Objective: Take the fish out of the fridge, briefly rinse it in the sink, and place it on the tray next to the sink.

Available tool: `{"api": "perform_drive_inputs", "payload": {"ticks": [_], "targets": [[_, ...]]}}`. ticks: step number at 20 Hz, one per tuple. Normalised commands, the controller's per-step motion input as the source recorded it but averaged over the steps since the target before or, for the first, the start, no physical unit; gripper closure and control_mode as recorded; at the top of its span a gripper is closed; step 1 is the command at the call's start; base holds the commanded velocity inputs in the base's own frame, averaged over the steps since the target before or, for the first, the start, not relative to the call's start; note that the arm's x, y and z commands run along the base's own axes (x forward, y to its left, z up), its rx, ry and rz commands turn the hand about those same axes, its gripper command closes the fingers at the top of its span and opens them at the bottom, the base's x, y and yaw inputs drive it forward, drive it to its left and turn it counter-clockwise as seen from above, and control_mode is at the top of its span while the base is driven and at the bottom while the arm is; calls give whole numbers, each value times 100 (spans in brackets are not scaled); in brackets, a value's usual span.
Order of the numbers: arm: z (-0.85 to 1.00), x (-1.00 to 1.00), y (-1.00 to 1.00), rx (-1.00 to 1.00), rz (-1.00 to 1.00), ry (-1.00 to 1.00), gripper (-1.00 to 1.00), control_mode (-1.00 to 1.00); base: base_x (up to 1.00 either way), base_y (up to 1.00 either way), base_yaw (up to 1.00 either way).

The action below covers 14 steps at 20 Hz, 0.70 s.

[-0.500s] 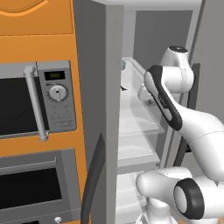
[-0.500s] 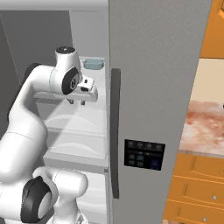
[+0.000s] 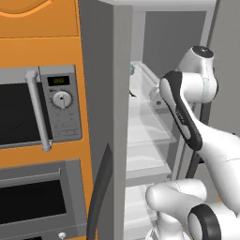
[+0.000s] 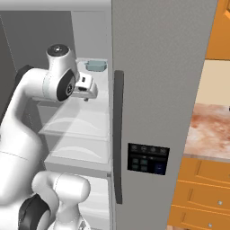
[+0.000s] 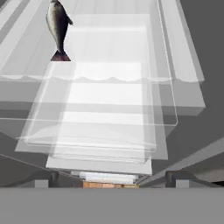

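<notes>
The fish [image 5: 57, 28] is lying on a pale translucent shelf [image 5: 109, 74] inside the fridge [image 4: 157, 90], at the upper left of the hand view, tail pointing toward the camera. The gripper [image 4: 86, 97] is reaching over the shelves with its jaws standing wide and nothing between them, well apart from the fish. Farther back on the upper shelf, a small blue-grey container [image 4: 96, 66] is sitting near the rear wall.

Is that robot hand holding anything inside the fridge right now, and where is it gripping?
Nothing is held. The hand is open above a shelf, and the fish lies apart from it, ungripped.
</notes>
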Motion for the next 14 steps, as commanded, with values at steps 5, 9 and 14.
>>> {"api": "perform_drive_inputs", "payload": {"ticks": [5,9,14], "targets": [[11,-8,13,0,4,-22,-100,-100,0,0,0],[0,-2,10,0,1,0,-100,-100,0,0,0],[28,4,49,0,0,1,-100,-100,0,0,0]]}}
